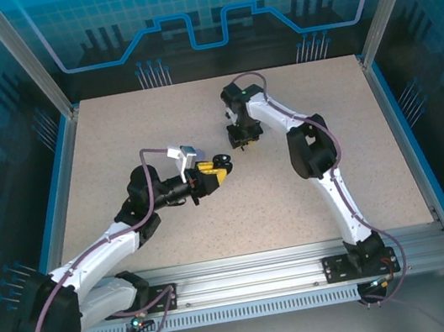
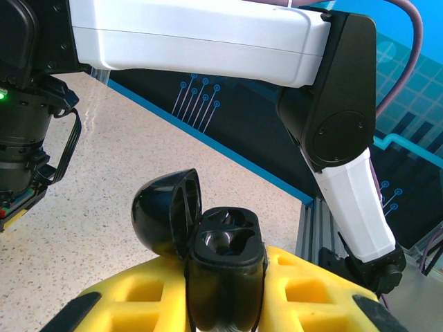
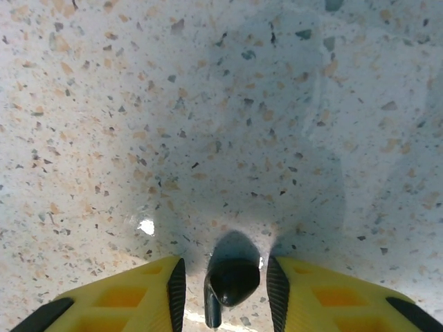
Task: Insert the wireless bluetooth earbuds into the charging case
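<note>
While the left gripper clenches the charging case between its yellow fingers, the case's lid hinged back and both sockets exposed, the right gripper hangs low over the speckled table. Its jaws stand apart, straddling a black earbud lying there, with gaps on both sides.

the top camera looks down from behind the arms onto the whole surface. the left wrist camera, very near the left end effector, faces low across the surface to the right arm; both views share the charging case. the right wrist camera faces straight down, probably from close.
</note>
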Tool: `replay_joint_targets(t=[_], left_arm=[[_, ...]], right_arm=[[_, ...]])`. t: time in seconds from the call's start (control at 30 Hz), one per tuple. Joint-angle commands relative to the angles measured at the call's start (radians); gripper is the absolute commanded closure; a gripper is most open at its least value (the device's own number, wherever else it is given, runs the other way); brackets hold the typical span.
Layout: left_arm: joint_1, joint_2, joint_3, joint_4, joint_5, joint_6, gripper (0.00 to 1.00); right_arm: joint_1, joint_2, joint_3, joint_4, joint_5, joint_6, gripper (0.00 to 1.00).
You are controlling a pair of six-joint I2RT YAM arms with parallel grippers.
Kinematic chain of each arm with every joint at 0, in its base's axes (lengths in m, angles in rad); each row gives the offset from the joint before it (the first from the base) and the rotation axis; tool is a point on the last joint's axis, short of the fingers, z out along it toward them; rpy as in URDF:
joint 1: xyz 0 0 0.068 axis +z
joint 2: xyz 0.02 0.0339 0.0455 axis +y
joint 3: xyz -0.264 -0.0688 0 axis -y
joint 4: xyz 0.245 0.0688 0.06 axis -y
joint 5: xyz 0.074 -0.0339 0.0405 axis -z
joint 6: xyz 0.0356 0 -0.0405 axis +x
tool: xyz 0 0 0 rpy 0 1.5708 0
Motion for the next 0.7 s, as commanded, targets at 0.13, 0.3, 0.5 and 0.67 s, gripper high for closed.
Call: replay_joint_targets(t=[0.13,0.3,0.5,0.67], left_arm=[[0.007,-0.021,-0.004,0.008,-0.014,0.002,0.94],[0.008,-0.020,-0.006,0.006,-0.015,0.003,0.94],[0.007,-0.021,-0.005,0.006,-0.016,0.004,0.94],[0.007,-0.023,-0.005,0.002,-0.016,0.003,0.94]], right_arm=[[0.033,0.059,0.032,-0.066,0.062,0.009,0.63],[0.034,0.061,0.031,-0.066,0.058,0.009,0.67],[0.033,0.048,0.030,-0.056,0.042,0.016,0.72],[0.027,0.023,0.015,-0.036,0.021,0.029,0.77]])
